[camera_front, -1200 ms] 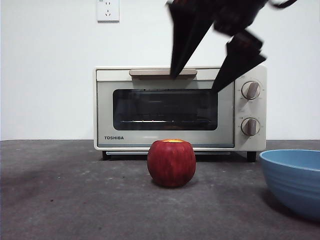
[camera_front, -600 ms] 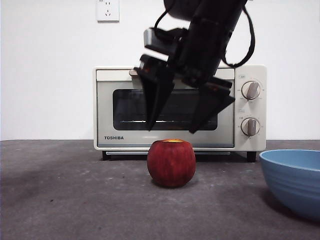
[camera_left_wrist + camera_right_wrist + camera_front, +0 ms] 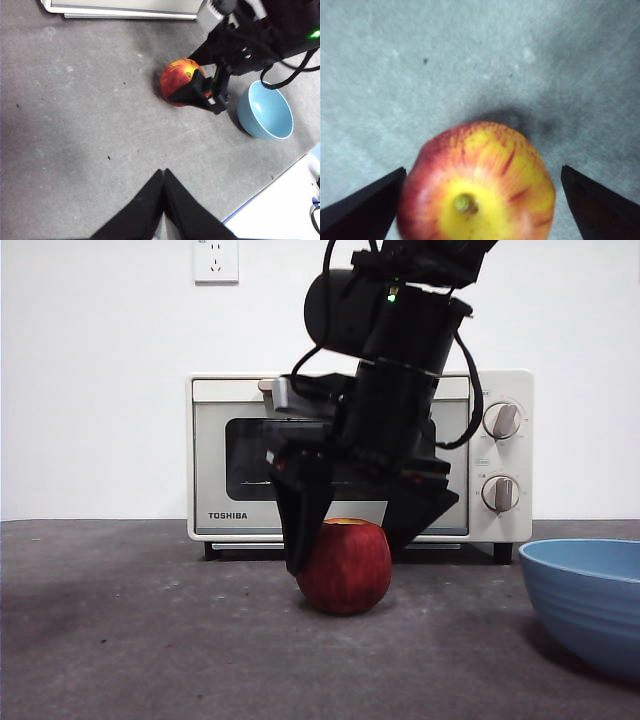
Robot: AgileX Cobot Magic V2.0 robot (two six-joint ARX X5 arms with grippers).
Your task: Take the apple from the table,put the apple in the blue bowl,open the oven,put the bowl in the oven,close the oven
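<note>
Lowered since half a second ago: right end effector, jaws apart, now straddling the apple, one jaw on each side. Cannot tell from the front view whether either jaw touches; right wrist view shows the apple between the two jaw tips, yellow top and stem facing up. Resting on the grey worktop, in front of the oven, door closed. Off to one side, the blue bowl, seen empty only in the left wrist view. Held high and well apart, left end effector, jaws together.
</note>
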